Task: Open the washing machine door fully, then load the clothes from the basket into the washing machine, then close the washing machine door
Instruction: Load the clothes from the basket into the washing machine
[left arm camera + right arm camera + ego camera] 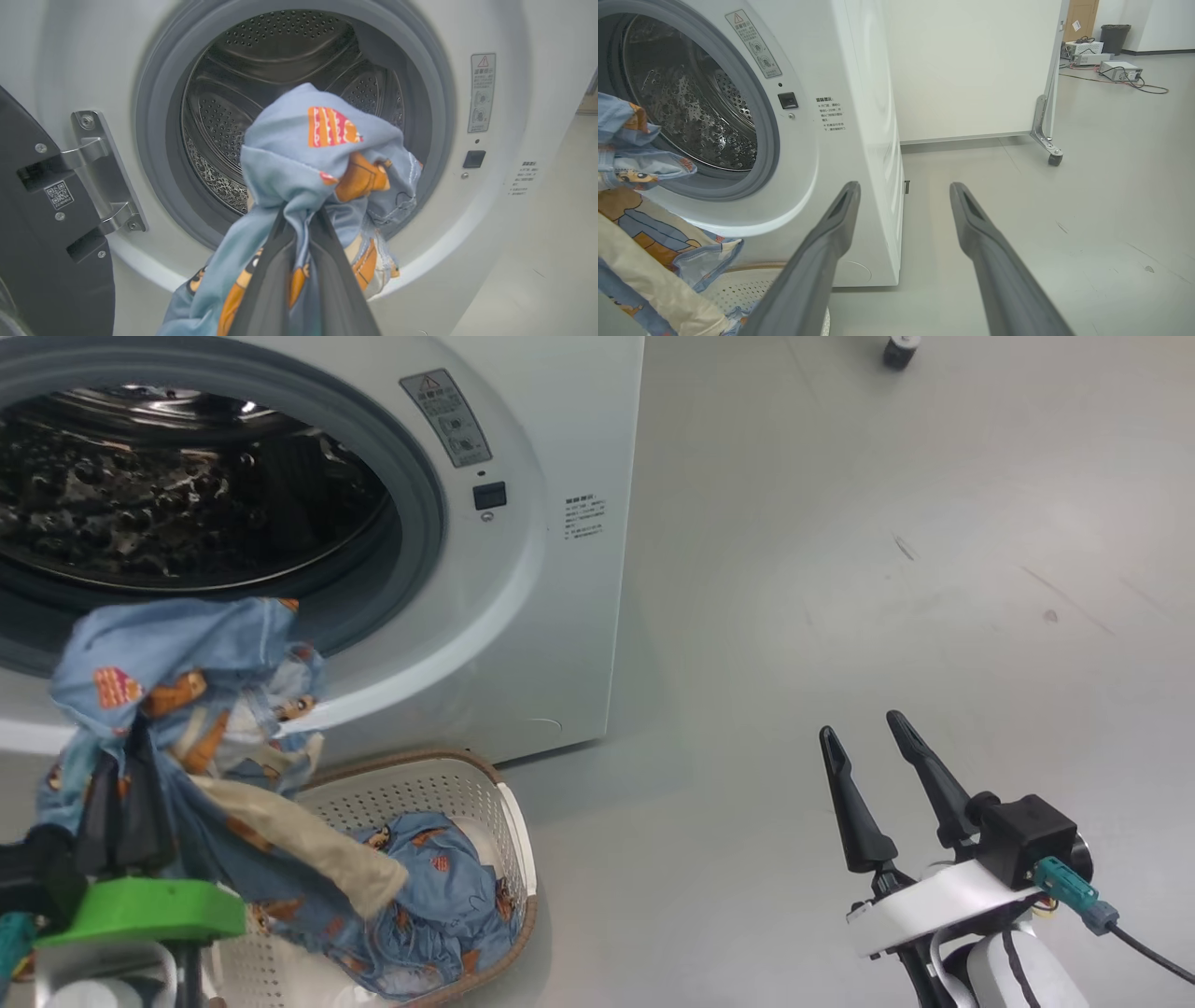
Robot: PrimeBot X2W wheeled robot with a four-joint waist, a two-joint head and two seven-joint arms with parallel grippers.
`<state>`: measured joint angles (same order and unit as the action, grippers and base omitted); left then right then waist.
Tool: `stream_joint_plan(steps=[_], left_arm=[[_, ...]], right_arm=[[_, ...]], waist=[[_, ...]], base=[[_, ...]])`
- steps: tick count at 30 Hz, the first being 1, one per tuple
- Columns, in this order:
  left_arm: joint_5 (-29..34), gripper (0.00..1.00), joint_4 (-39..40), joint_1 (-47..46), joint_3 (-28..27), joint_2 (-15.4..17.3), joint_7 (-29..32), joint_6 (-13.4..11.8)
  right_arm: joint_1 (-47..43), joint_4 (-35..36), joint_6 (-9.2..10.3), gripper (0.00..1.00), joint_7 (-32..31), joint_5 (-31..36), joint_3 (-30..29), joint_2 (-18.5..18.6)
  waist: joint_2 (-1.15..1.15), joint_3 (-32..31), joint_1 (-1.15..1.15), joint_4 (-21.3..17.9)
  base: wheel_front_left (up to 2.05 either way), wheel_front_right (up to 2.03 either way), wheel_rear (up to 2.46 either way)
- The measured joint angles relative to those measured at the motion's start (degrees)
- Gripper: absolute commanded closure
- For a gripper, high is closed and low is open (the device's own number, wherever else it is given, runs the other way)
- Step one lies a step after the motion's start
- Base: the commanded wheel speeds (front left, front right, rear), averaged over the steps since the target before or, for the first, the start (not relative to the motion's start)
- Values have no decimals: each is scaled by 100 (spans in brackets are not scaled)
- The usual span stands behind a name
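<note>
Gripping clothes [289, 154], left hand [301, 218] clamped shut, held just before washing machine [514, 93] opening; rest in basket [467, 793]. Right hand [861, 725] open. Fabric soft, light, drapey; trailing tail may snag, pinch bunched middle.

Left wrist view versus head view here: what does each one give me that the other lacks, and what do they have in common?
Left wrist view: the open washing machine door and its metal hinge. Head view: the basket with clothes left in it, and the open right gripper. Shared: the left gripper shut on a blue garment in front of the steel drum.
</note>
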<state>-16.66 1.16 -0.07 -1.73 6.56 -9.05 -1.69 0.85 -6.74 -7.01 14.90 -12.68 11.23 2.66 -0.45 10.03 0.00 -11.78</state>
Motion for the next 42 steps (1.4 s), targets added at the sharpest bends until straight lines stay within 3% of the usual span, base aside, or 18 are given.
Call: stream_joint_plan(steps=[13, 30, 42], left_arm=[[124, 100, -619, -1736, -315, 799, 679, -44], [290, 100, -1494, -4325, -616, 1930, 1518, -31], [481, 100, -1777, -5798, -530, 2310, 1706, -29]], right_arm=[[474, 111, 0, 0, 1, -130, 318, -11], [927, 310, 0, 0, 1, -779, 993, -13], [1430, 524, 9, 0, 1, -1060, 1204, -18]], waist=[[0, 1041, 0, -523], [0, 2463, 1, -1017], [0, 3333, 1, -1358]], base=[[0, 0, 0], [0, 0, 0], [0, 0, 0]])
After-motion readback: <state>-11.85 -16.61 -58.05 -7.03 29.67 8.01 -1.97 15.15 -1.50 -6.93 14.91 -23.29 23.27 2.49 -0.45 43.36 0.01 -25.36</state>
